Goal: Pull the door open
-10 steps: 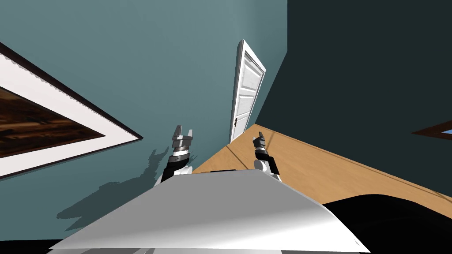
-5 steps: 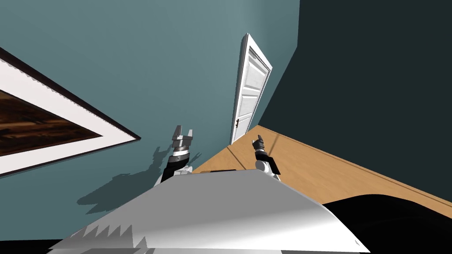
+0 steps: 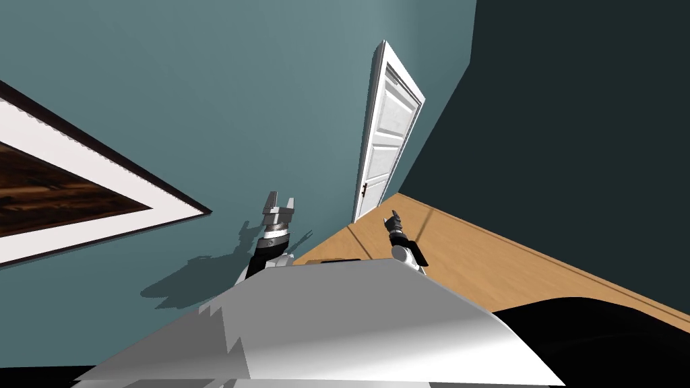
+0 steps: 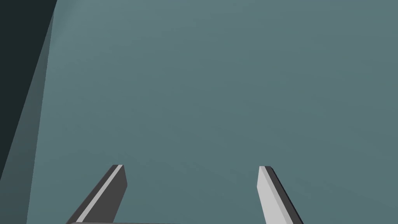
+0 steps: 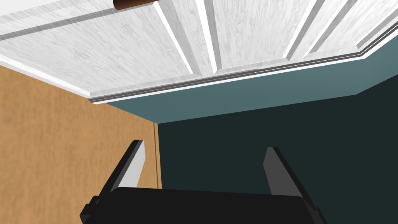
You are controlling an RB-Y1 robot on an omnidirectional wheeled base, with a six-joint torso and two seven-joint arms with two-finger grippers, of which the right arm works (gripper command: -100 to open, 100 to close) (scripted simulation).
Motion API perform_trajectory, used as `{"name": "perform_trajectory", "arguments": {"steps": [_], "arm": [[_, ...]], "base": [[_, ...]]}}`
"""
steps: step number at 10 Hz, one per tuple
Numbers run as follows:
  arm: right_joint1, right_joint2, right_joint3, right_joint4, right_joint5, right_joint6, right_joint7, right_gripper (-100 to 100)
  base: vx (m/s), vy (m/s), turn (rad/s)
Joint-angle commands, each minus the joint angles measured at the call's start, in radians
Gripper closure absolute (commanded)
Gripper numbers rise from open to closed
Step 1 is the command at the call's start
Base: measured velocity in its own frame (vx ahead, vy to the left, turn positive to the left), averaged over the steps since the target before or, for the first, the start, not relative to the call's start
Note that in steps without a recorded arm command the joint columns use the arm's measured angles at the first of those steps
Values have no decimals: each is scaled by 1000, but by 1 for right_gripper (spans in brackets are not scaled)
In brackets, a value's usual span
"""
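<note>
A white panelled door point(image 3: 387, 131) stands shut in the teal wall ahead, near the room's corner. Its small dark handle point(image 3: 364, 189) sits on the door's left edge, low down. In the right wrist view the door point(image 5: 116, 42) spreads across the far side, and a brown handle point(image 5: 134, 3) pokes in at the picture's edge. My right gripper point(image 3: 393, 217) is open, a stretch short of the door, pointing toward its base. My left gripper point(image 3: 279, 202) is open too, held up before the teal wall. Both pairs of fingers hold nothing.
A large framed picture point(image 3: 81, 195) hangs on the teal wall point(image 3: 236, 101) to my left. A dark wall point(image 3: 573, 135) runs along the right and meets the teal one beside the door. Tan wooden floor point(image 3: 472, 256) stretches ahead between them.
The whole head view has shifted: the door has slid right and grown slightly, so my base has moved nearer to it. My left arm keeps its pose; the right gripper has tilted and dropped a little.
</note>
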Motion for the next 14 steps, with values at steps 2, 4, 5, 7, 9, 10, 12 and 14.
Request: {"name": "perform_trajectory", "arguments": {"steps": [2,4,5,7,9,10,12,14], "arm": [[-5,1,-21,30,-69,54,26,-100],[-9,-1,-35,63,-129,96,48,-100],[-12,-3,-42,79,-155,116,59,-100],[-14,-4,-50,96,-194,137,70,-100],[-18,-4,-64,129,-258,179,93,-100],[-20,-4,-72,146,-282,200,104,-100],[-22,-5,-79,163,-322,222,116,-100],[-26,-5,-94,196,-384,264,138,-100]], "base": [[52,-48,89],[83,-72,121],[69,-88,121],[43,-53,47],[61,-72,113],[88,-95,150],[52,-50,58],[61,-77,118]]}}
